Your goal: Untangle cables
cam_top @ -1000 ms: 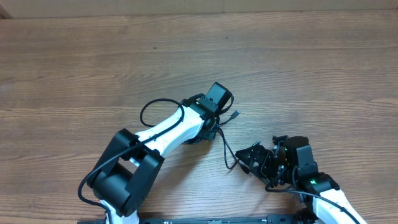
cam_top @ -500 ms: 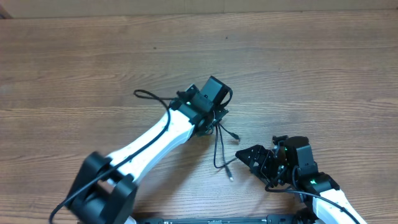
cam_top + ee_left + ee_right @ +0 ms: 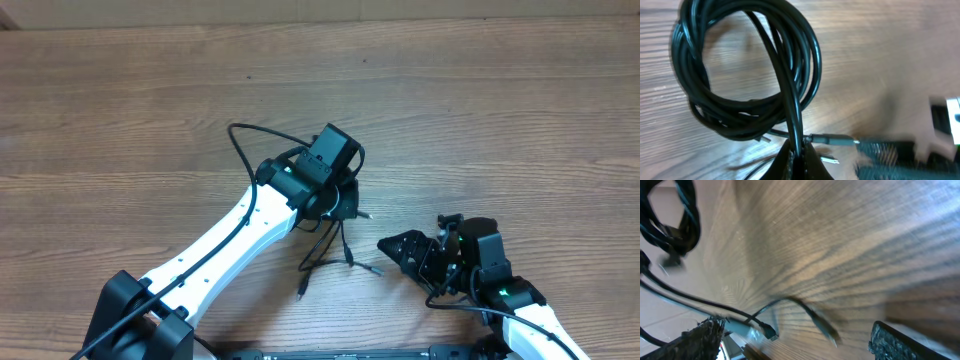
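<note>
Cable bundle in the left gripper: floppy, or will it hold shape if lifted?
Likely floppy: the cable bundle sags in uneven loops at the left gripper, and its loose ends trail on the table. Probably light, since the cords are thin. Loops may slide and snag.

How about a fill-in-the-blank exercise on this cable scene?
The left gripper is ___ on the coiled bundle of thin black cables.
The right gripper is ___ and holds nothing.
The flat brown table looks made of ___.
Missing words: shut, open, wood.
</note>
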Robot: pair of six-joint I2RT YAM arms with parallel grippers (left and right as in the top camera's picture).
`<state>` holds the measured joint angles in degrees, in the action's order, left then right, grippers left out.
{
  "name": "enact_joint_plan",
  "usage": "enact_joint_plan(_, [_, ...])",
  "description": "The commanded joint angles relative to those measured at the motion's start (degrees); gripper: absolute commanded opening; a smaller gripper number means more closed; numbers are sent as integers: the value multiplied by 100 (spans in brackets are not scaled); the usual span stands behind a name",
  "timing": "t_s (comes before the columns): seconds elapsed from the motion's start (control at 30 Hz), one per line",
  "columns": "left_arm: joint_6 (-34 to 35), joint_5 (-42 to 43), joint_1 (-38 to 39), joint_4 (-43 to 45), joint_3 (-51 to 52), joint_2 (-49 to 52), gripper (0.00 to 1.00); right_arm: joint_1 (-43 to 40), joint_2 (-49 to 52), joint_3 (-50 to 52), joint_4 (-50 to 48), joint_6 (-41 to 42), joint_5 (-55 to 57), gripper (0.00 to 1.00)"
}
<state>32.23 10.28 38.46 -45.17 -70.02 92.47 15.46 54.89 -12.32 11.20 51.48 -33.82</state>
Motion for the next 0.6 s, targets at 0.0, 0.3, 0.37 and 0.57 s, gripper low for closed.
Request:
enact_joint_plan(0.0, [-1790,1552,-26,-46,-125,-116,4,22,-20,-52,-114,376,146,92])
enact_joint_plan(0.3, [-2505,1657,-26,-557,-125,-114,4,9,-20,-52,-1038,1825,435,91])
enact_joint_plan(0.37, [-2551,1679,-26,-557,-125,-114,4,-50,-20,-52,-1226,1978,435,89])
enact_joint_plan(0.57, [-3080,2109,-24,-507,-125,-114,4,-96,-17,-50,-1464,2870,382,70])
